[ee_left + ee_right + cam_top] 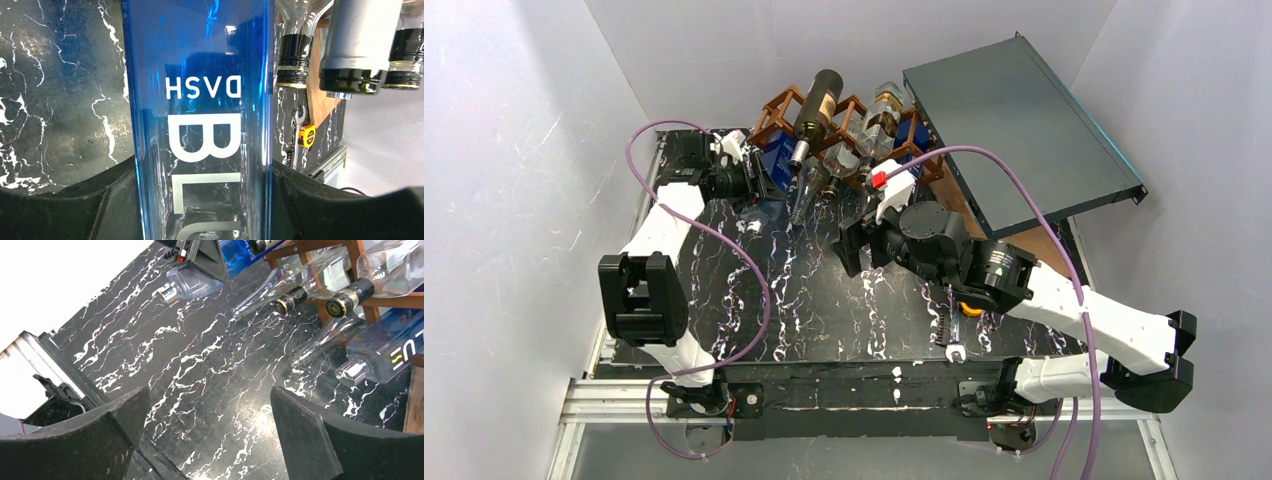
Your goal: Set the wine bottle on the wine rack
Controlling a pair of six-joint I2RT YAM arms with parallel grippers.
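The reddish-brown wine rack [776,103] stands at the back of the table and holds several bottles, among them a dark green one [818,104] on top. My left gripper [754,182] is shut on a blue square wine bottle [777,160] with white lettering, at the rack's left end, neck toward the near side. In the left wrist view the bottle [200,75] fills the gap between both fingers [70,210]. My right gripper [854,245] is open and empty above the marble table, in front of the rack [372,302]. The right wrist view shows the held bottle [192,280] at the top.
A large dark grey flat panel [1024,120] leans at the back right over a wooden board [1014,235]. A yellow tape measure [969,305] and a wrench [954,335] lie under the right arm. Another blue bottle [395,350] sits low in the rack's right side.
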